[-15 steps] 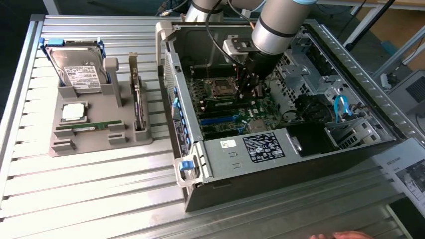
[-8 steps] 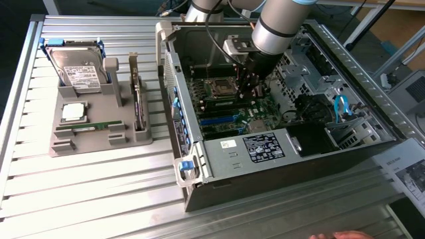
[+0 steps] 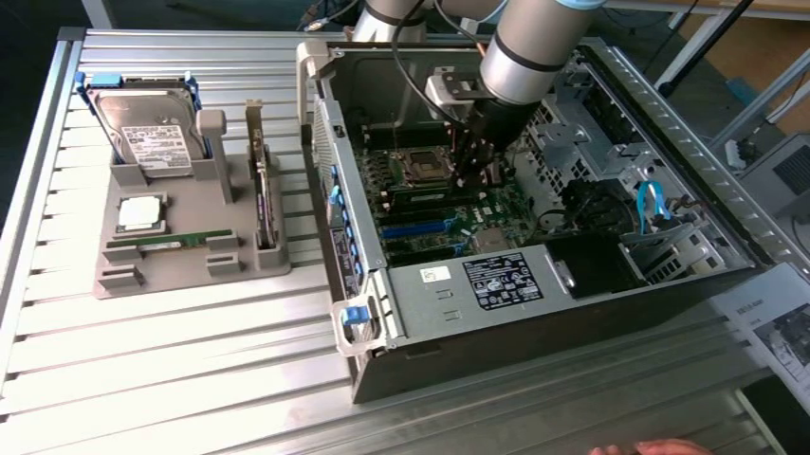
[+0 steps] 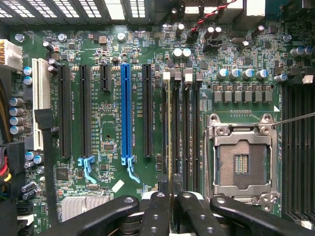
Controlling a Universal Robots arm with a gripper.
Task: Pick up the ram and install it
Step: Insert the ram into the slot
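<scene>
We see the tool [image 4: 171, 195] pressed nearly together, pinching the ram [image 4: 170, 128]. The ram shows edge-on as a thin yellow-green line along a black memory slot, between the black expansion slots and the empty processor socket [image 4: 241, 162]. One end is hidden between the black fingers [image 4: 158, 211], and we cannot tell whether it is fully seated. In the exterior view the arm [image 3: 532, 47] reaches into the open case [image 3: 367, 370] and covers part of the ram. At nine o'clock from the case, a grey holder [image 3: 190, 270] on the surface [image 3: 190, 379] carries a hard drive [image 3: 150, 133]. At six o'clock, a person's hand [image 3: 648, 447] is cut off by the edge.
</scene>
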